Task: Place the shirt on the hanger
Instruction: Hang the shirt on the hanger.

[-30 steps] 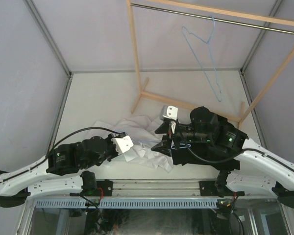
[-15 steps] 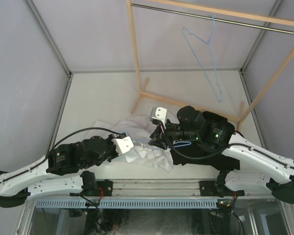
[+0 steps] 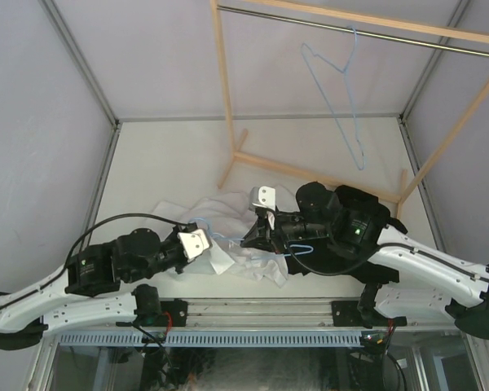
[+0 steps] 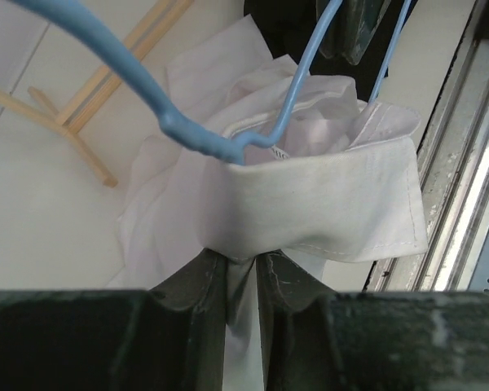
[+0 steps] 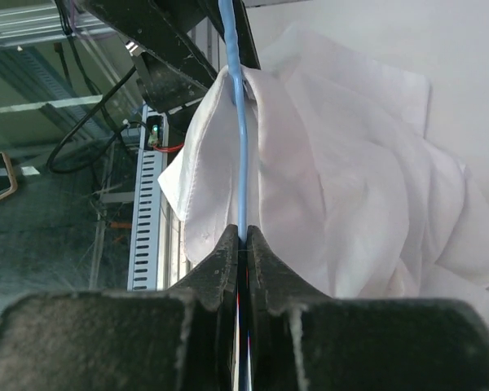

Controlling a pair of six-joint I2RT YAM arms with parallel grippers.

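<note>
From above, a white shirt (image 3: 224, 213) lay crumpled on the pale table (image 3: 171, 163) between two black-and-white arms. Its sleeves could not be made out in the folds, and its middle was hidden by the two tools. The left gripper (image 3: 208, 244) met the cloth from the left and the right gripper (image 3: 248, 239) from the right. A thin blue wire hanger (image 3: 303, 246) showed as a loop beside the right gripper and a wire reaching across to the left one. A second blue hanger (image 3: 336, 102) hung from the metal rail (image 3: 367, 32) of a light wooden rack (image 3: 222, 98). That made two hangers, one shirt and one rack.

In the left wrist view, the left gripper (image 4: 242, 281) had its dark fingers (image 4: 200, 285) close together with a fold of thin fabric pinched between them. The shirt (image 4: 326, 204) rose from there as a soft bundle, its stitched collar band stretched flat across the front. The blue wire hanger (image 4: 196, 134) dipped into the collar opening, its lower part hidden inside. The hanger's ends were cut off at the top edge.

In the right wrist view, the right gripper (image 5: 243, 244) had its fingers pressed together on the hanger's straight blue wire (image 5: 240, 122). The wire ran up past the shirt's (image 5: 334, 187) collar edge and out of the top of the view. The cloth fell in smooth wrinkles to the right.
</note>
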